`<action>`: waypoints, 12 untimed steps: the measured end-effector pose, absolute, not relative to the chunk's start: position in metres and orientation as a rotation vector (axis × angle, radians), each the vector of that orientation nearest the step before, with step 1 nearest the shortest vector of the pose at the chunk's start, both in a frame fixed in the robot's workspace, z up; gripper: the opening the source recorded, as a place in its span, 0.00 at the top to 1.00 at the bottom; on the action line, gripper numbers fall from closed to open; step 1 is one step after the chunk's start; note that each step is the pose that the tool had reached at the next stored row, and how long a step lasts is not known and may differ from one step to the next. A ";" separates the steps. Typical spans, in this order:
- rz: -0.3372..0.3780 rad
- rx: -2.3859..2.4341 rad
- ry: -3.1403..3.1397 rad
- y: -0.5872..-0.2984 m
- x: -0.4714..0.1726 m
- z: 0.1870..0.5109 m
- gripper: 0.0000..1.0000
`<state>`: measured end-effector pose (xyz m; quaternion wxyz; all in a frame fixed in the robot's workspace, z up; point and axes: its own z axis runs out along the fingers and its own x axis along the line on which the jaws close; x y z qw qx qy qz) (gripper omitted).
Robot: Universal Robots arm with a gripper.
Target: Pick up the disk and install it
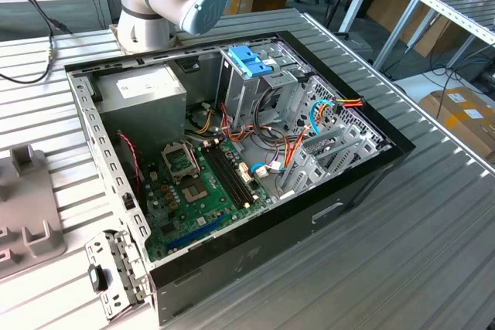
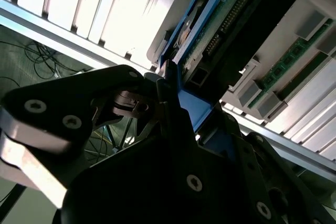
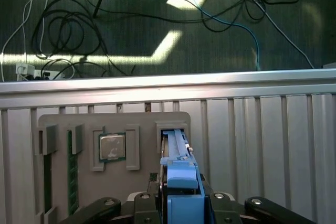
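The gripper seems to pinch the disk by its blue end as it stands in the gray tray, and it should feel stiff, a bit heavy and easy to break.

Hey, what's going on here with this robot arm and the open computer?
The arm's gripper is closed on the blue tab end of the disk. The disk stands on edge at its slot in a gray parts holder on the slatted table. It is not yet in the open computer case, so the install step is not done.
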<state>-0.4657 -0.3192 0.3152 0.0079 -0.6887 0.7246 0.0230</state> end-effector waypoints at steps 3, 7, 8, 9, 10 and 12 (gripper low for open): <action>0.074 -2.152 2.264 -0.319 -0.466 0.318 0.63; 0.077 -2.151 2.263 -0.319 -0.466 0.321 0.63; 0.078 -2.151 2.262 -0.319 -0.466 0.323 0.63; 0.079 -2.150 2.262 -0.319 -0.466 0.324 0.63; 0.079 -2.150 2.262 -0.319 -0.466 0.325 0.63; 0.080 -2.149 2.261 -0.319 -0.466 0.326 0.63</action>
